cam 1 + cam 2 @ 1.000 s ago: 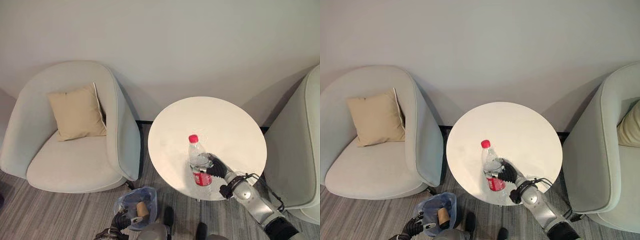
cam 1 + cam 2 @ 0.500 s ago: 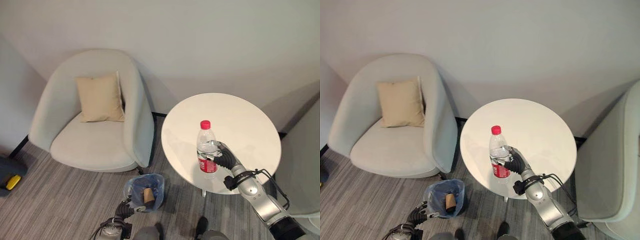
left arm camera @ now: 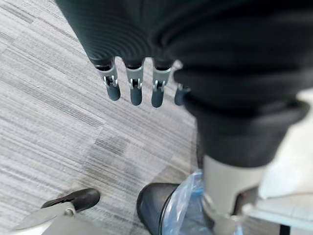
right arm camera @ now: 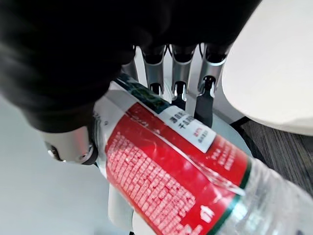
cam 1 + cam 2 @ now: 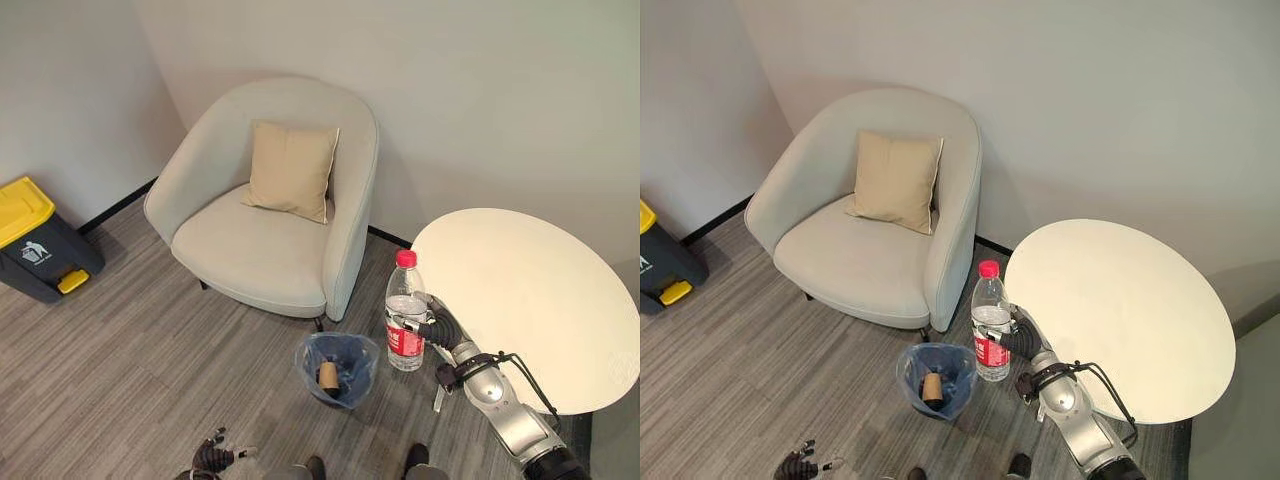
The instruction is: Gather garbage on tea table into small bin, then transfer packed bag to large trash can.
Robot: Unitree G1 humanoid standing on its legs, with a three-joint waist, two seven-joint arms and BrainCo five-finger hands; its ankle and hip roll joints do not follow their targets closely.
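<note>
Left eye view, reading from the left: I see a dark grey pedal bin with a yellow lid (image 5: 30, 240) standing on the grey striped carpet (image 5: 130, 350) against the left wall, well apart from everything else. Next comes the pale armchair (image 5: 265, 215) with a beige cushion (image 5: 292, 170) leaning against its backrest. Low at the bottom edge I have my left hand (image 5: 210, 458) hanging over the carpet; in its own wrist view the fingers (image 3: 133, 88) point straight down, relaxed and slightly apart, holding nothing. Just in front of the armchair's right corner sits the small bin (image 5: 338, 368), lined with a blue plastic bag, with a brown cardboard tube (image 5: 327, 375) standing inside it. Right beside the bin, my right hand (image 5: 440, 330) holds the plastic water bottle (image 5: 404, 312) upright, red cap on top and red label low on its body. The bottle is off the desk, between the bin and the desk's near-left edge. In the right wrist view the fingers (image 4: 178, 73) curl round the labelled part of the bottle. Furthest right is the round white desk (image 5: 530, 300), its top bare
</note>
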